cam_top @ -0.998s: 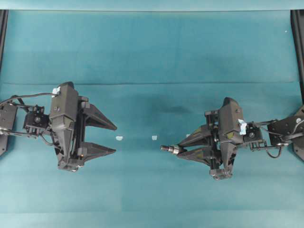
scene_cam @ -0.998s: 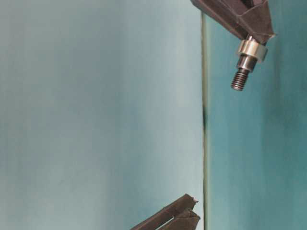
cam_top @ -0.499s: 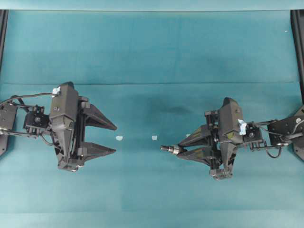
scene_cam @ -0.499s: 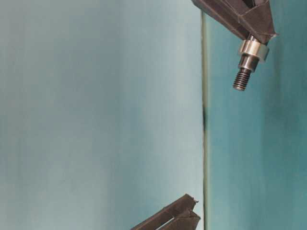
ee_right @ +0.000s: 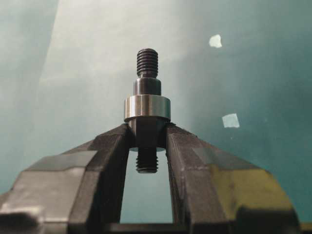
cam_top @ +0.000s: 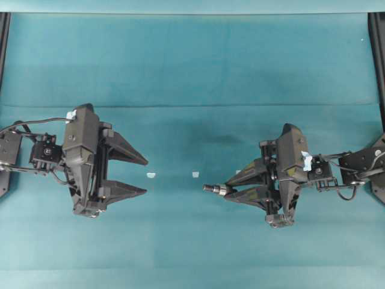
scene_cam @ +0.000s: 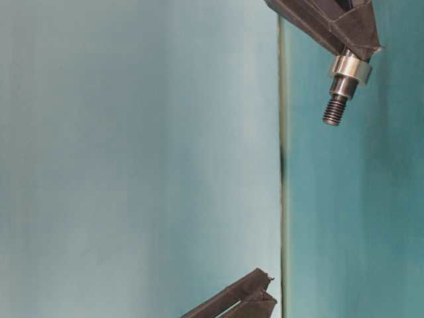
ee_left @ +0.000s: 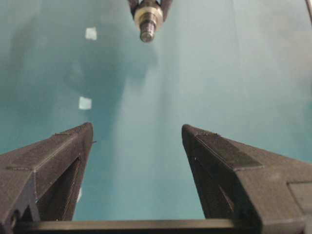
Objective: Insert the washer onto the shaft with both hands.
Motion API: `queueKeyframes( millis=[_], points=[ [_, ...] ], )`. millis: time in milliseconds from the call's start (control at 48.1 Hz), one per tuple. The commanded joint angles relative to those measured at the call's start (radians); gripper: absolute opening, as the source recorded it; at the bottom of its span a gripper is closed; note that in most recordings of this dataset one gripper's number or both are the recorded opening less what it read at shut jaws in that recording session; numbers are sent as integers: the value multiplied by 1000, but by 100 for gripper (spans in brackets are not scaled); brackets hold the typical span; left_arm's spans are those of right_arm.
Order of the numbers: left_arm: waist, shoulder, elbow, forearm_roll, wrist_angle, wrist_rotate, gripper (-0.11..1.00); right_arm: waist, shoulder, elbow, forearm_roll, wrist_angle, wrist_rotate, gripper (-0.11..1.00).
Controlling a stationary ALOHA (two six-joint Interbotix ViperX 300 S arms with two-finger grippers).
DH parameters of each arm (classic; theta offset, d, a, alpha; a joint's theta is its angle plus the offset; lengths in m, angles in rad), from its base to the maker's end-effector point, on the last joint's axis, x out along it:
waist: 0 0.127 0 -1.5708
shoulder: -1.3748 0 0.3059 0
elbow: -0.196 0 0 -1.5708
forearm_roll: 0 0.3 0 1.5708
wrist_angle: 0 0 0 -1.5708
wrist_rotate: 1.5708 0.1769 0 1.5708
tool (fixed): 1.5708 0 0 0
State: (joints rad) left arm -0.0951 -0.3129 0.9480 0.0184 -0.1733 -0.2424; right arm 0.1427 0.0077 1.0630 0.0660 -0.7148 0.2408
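We see the right claw (cam_top: 227, 191) clamped on the shaft (cam_top: 212, 189), its two fingers pinching the dark rod just behind the bright ring. That ring, the washer (ee_right: 146, 107), sits seated around the shaft right at the fingertips, and the threaded tip sticks out past it into free air, pointing toward the middle of the surface (cam_top: 192, 66). A shorter threaded end shows between the fingers behind the grip in the right wrist view.

Our left claw (cam_top: 146, 176) stands spread wide with nothing between its fingers; the left wrist view shows only bare teal cloth in the gap. It faces the shaft tip from well apart, and the stretch between the two claws is open apart from two small pale tape scraps (cam_top: 151, 175) lying flat on the cloth, one near the left fingertips and the other nearer the shaft.

Both claws work along the middle band of the surface. A fold line in the cloth runs across behind them, and beyond it the cloth lies bare up to the far edge. Dark frame rails (cam_top: 377, 54) mark the left and right edges, well outside the claws. In the table-level view the shaft hangs clear of the cloth
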Motion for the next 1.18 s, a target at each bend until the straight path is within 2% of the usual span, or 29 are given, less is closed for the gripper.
queueKeyframes(
  millis=[0, 1164],
  points=[
    [-3, -8, -8, 2, -5, -3, 82, 2, -8, -14, -2, -6, 0, 0],
    [-3, -5, -9, 2, 8, -2, 82, 2, -5, -14, -2, -8, 0, 0]
  ],
)
